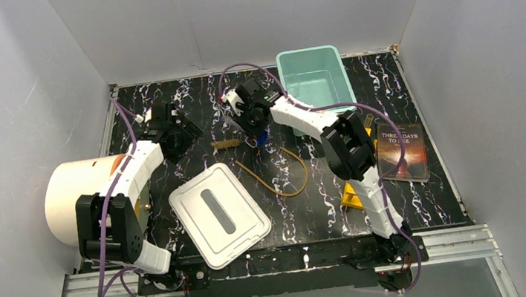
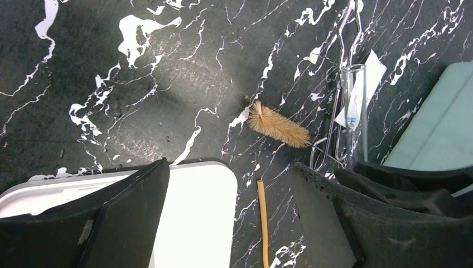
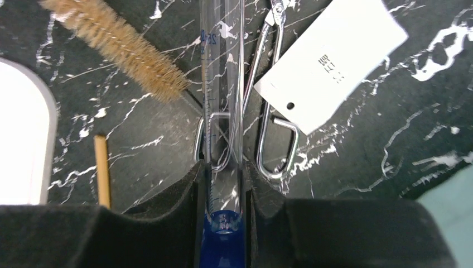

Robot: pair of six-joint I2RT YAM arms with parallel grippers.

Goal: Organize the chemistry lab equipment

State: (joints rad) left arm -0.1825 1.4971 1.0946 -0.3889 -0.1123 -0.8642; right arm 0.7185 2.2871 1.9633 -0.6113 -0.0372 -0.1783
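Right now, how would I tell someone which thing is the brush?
Find the white lid near the table's front edge. Just past its far corner lies the brush, left of the metal tongs; it alone is tan and bristly.

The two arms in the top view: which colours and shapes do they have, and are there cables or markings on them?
Both the left arm and the right arm have white, rounded link covers between boxy black joint housings. A thin purple cable runs loosely along each. The fingers are matte black with a rough surface. No markings can be read.
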